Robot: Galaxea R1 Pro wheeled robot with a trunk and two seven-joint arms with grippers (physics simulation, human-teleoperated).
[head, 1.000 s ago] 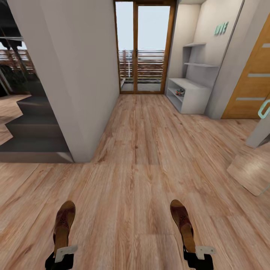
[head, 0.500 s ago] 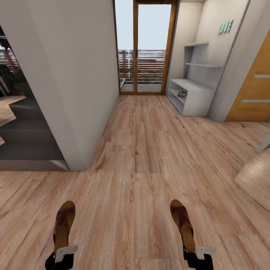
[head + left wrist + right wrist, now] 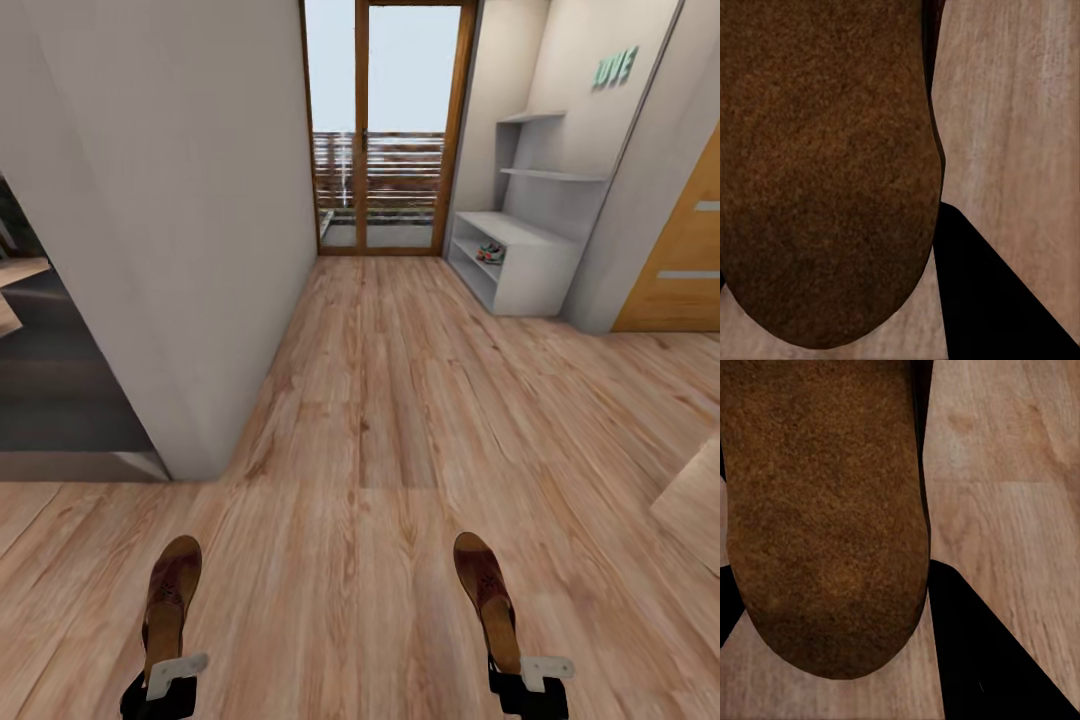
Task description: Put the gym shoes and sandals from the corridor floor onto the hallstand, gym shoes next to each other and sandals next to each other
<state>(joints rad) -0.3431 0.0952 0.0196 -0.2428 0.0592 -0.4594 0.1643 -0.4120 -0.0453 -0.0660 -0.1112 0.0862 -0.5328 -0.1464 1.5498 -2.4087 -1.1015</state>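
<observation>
I hold one dark-brown sandal in each hand above the corridor floor [image 3: 380, 420]. The left gripper [image 3: 163, 678] is shut on the left sandal [image 3: 170, 595], and the right gripper [image 3: 521, 675] is shut on the right sandal [image 3: 486, 595]. Each wrist view looks onto a brown sole, the left sandal [image 3: 825, 165] and the right sandal [image 3: 825, 510], over wood planks. The pale hallstand [image 3: 530, 270] stands far ahead on the right by the glass door. The gym shoes [image 3: 489, 252] sit small in its low open cubby.
A grey wall corner [image 3: 190, 300] juts in on the left, with a dark lower area [image 3: 50, 400] beyond it. A glass balcony door [image 3: 385, 130] closes the corridor's far end. A wooden door [image 3: 685, 260] and a tilted wood panel [image 3: 695, 500] lie to the right.
The whole picture has shifted: the camera has moved forward, so the left wall looms larger and the right-hand panel slides out of frame. Both sandals stay held as before.
</observation>
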